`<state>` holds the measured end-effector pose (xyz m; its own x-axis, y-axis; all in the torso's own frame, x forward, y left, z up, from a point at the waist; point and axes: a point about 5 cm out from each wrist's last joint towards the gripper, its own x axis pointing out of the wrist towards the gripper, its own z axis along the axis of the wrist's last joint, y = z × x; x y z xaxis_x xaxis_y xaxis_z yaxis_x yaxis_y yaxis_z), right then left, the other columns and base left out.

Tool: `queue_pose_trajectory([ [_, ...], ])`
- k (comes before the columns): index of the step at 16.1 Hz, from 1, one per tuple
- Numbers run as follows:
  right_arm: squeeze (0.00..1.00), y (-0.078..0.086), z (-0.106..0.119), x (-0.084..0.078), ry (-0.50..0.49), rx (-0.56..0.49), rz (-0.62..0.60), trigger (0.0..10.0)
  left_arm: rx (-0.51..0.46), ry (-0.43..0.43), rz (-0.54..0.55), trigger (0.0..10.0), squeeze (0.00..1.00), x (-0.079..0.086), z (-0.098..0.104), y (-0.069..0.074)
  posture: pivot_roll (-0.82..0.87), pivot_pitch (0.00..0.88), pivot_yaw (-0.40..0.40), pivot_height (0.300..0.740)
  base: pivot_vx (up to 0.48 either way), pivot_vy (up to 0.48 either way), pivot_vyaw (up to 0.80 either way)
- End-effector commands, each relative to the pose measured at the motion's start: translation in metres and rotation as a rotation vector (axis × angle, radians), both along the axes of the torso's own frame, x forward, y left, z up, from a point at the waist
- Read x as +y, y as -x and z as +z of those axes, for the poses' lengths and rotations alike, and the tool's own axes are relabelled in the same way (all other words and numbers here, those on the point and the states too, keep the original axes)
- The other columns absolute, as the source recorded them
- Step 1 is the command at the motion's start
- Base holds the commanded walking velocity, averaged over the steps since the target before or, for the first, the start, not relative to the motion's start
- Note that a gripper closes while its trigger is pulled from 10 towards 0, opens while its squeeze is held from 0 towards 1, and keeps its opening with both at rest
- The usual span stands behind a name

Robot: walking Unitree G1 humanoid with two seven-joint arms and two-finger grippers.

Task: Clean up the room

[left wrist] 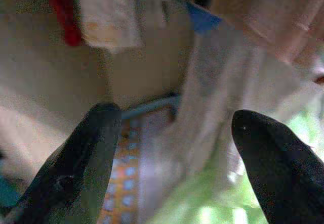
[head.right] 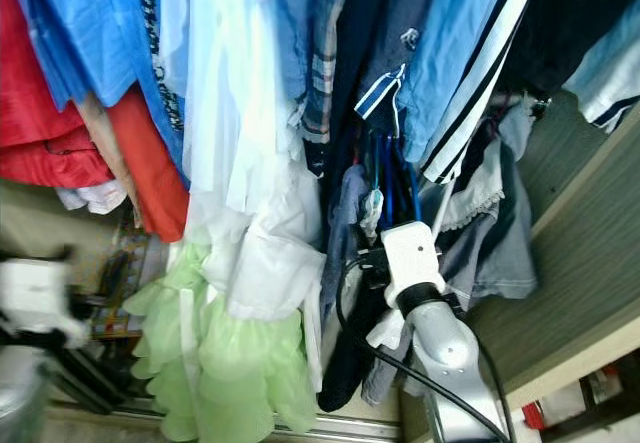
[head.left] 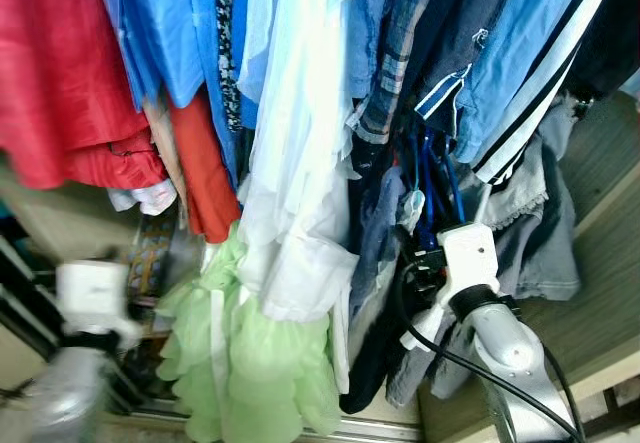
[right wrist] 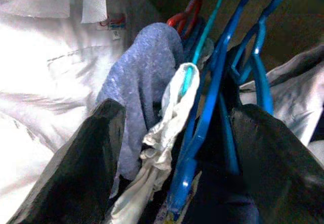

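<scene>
A bundle of blue plastic hangers (right wrist: 217, 102) was seen hanging low among the clothes, right of centre, with a pale crumpled cloth (right wrist: 164, 138) draped on a teal one and a soft blue-grey garment (right wrist: 142, 87) just to its left. The right gripper (right wrist: 177, 183) had been brought up close to this bundle, its two black fingers spread wide to either side of the hangers and closed on nothing; the spread was judged to suit taking a hanger or the cloth between them. From the head views the right arm (head.left: 500, 338) was seen raised from the near right into the dark clothes. The left gripper (left wrist: 172, 158) was held low on the near left, blurred, with its fingers likewise wide apart and empty, pointed at a pale green frilled dress (head.left: 250, 363) and a white garment (head.left: 295, 193). Farther left, red (head.left: 60, 73) and blue (head.left: 165, 23) clothes were packed tightly along an unseen rail, presumably to save space. At the right, a grey wood-grain wardrobe panel (head.left: 600, 253) was seen, and a metal sliding track (head.left: 370, 428) ran along the floor beneath the clothes.
</scene>
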<state>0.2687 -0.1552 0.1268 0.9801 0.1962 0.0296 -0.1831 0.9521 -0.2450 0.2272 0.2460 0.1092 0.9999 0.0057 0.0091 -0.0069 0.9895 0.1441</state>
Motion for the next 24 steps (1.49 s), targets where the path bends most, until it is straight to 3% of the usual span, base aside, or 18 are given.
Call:
queue_pose_trajectory([
  [1, 0.0, -0.002, -0.002, -0.011, 0.001, 0.011, -0.054, 10.0, -0.013, -0.021, -0.006, 10.0, 0.0, -0.005, 0.005, -0.001, -0.05, 0.0, -0.053, 0.74, 0.0, 0.0, 0.0],
  [4, 0.0, -0.003, 0.0, -0.006, 0.039, -0.015, -0.015, 10.0, -0.02, -0.033, -0.085, 10.0, 0.0, -0.03, 0.007, -0.002, -0.05, 0.0, -0.04, 0.74, 0.0, 0.0, 0.0],
  [8, 0.0, 0.002, -0.005, -0.005, 0.043, 0.005, -0.025, 10.0, 0.025, 0.052, -0.106, 10.0, 0.0, -0.041, -0.005, 0.003, -0.07, 0.0, -0.064, 0.74, 0.0, 0.0, 0.72],
  [14, 0.0, -0.004, -0.003, 0.002, 0.03, -0.005, -0.004, 10.0, 0.019, 0.004, -0.083, 10.0, 0.0, -0.03, -0.005, -0.004, -0.07, 0.0, -0.069, 0.74, 0.0, 0.0, 0.8],
  [16, 0.0, -0.003, 0.0, -0.001, 0.038, -0.02, 0.0, 10.0, 0.023, 0.042, -0.082, 10.0, 0.0, -0.027, -0.003, -0.005, -0.07, 0.0, -0.065, 0.74, 0.0, 0.0, 0.8],
  [20, 0.0, -0.003, 0.0, -0.007, 0.048, -0.017, -0.014, 10.0, 0.021, 0.034, -0.09, 10.0, 0.0, -0.031, -0.004, -0.005, -0.07, 0.0, -0.065, 0.74, 0.0, 0.0, 0.8],
  [24, 0.0, 0.004, 0.007, -0.007, -0.02, -0.031, -0.061, 10.0, 0.001, 0.091, -0.105, 10.0, 0.0, -0.037, 0.001, 0.0, -0.05, 0.0, -0.064, 0.74, 0.0, 0.0, 0.8],
])
